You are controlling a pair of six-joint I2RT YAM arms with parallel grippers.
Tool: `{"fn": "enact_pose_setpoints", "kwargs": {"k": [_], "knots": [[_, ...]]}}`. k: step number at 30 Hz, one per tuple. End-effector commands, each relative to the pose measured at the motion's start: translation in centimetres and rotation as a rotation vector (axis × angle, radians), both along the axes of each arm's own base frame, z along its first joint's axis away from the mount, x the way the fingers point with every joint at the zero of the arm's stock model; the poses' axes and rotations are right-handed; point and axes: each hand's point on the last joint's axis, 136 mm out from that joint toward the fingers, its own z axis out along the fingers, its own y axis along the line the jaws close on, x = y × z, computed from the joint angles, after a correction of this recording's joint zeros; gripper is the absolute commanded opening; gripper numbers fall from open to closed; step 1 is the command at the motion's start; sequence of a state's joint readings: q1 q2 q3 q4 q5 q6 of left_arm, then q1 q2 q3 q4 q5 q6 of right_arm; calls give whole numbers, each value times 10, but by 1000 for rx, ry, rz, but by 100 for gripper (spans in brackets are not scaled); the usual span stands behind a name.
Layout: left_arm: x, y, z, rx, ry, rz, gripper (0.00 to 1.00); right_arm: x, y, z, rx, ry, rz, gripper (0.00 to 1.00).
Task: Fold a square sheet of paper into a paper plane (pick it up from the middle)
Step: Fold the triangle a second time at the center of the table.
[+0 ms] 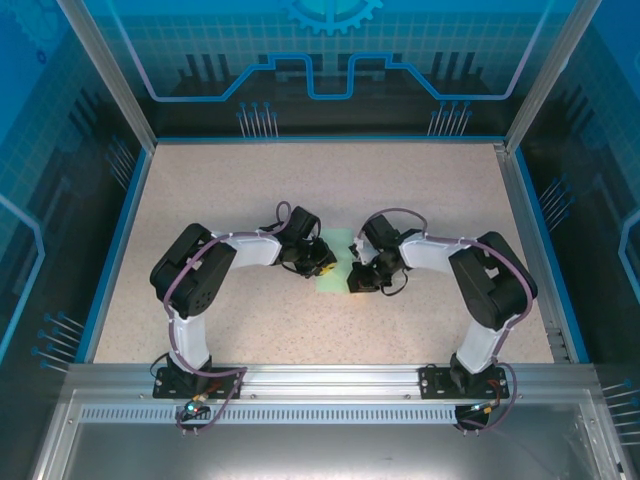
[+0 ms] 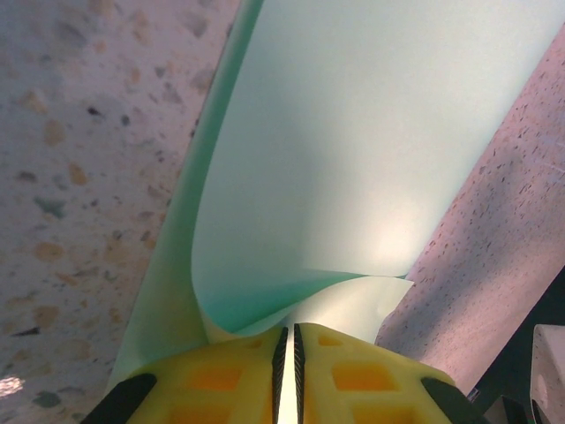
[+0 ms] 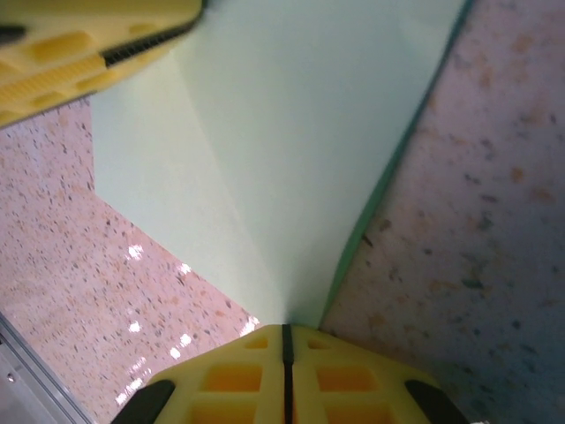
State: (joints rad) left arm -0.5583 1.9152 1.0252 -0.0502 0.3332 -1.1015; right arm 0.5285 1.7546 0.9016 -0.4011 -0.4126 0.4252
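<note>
Both arms are in at the centre of the table, working the sheet of paper. The left gripper is at the sheet's 9 o'clock and the right gripper at about 4 o'clock.

On the left wrist view the yellow jaws are clenched on the near edge of the paper, and the pinched layer curls up and over in a soft roll. On the right wrist view the jaws are nipped tight on the paper at 6 o'clock, right where a faint crease runs into them.

It should handle as feather-light, limp and a bit slick, bowing rather than holding shape. Best taken at an edge or along the crease, since a hard tug could tear or wrinkle it.

It looks pale mint-green, plain and unmarked, with a slight sheen.
</note>
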Motion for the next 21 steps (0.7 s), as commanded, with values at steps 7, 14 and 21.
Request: {"fn": "enact_pose_setpoints", "kwargs": {"k": [7, 14, 21], "knots": [[-29, 27, -48, 152, 155, 22, 16, 6, -3, 52, 59, -74, -32, 9], [-29, 24, -46, 150, 151, 13, 16, 23, 17, 38, 31, -75, -5, 9], [-29, 23, -46, 149, 151, 11, 15, 25, 21, 19, 16, -34, 3, 9]]}}
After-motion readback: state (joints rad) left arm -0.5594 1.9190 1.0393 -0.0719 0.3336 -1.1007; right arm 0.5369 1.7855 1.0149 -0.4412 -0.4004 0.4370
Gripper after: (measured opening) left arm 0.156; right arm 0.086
